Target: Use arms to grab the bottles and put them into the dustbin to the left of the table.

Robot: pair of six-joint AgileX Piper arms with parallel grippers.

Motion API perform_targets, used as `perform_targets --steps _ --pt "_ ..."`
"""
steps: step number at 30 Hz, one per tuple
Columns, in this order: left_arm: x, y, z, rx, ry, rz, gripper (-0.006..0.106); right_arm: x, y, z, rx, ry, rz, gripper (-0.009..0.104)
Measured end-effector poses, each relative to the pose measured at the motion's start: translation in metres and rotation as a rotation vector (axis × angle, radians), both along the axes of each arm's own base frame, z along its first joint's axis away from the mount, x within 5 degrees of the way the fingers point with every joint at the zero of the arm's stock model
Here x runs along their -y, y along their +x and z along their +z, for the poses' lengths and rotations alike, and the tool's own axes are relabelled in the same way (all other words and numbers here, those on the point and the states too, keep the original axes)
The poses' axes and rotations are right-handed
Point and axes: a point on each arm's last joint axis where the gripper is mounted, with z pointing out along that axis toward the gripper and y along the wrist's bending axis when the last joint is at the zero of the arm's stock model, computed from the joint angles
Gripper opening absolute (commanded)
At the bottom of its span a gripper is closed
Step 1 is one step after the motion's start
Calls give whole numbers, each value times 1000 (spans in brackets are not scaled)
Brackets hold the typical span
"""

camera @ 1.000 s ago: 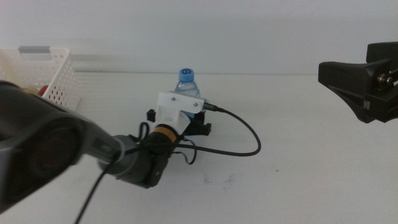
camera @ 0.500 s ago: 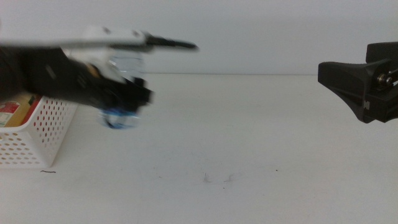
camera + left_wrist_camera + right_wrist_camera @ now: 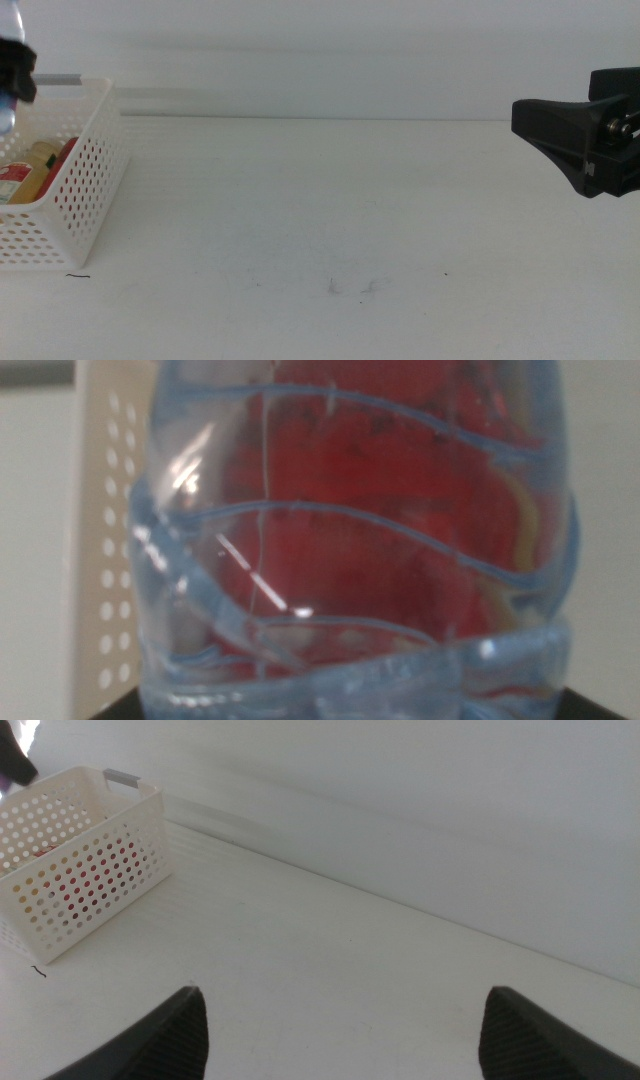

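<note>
Last bottle over the bin
Left tool (image 3: 12, 75) pinching water bottle (image 3: 350, 550) directly above dustbin (image 3: 95, 170); release drops it in. Right tool (image 3: 340, 1020) spread, waiting well apart.

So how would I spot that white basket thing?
Follow the white table to its far left edge. The basket stands there: white plastic, sides full of round holes, a grey strip on its rim, red and yellow containers inside. Nothing else stands on the table.

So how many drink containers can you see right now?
3. A clear water bottle is held in the left gripper's jaws over the white basket. In the basket lie a yellow tea bottle and a red can. More may be hidden.
</note>
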Motion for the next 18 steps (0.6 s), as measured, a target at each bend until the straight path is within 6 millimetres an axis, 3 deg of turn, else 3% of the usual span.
perform_targets --steps 3,6,9,10,11,12,18 --pt "-10 15 -30 -72 -8 11 2 0 0 0 0 0 0 82" --pt "-15 29 -61 -138 -22 12 15 0 0 0 0 0 0 82" --pt "-17 38 -86 -189 -36 12 43 0 0 0 0 0 0 82" --pt "-17 40 -91 -198 -39 13 58 0 0 0 0 0 0 82" --pt "-18 42 -99 -218 -37 12 82 0 0 0 0 0 0 82" --pt "-19 43 -102 -226 -34 11 94 0 0 0 0 0 0 82" --pt "-19 37 -87 -217 -11 22 94 0 0 0 0 0 0 82"
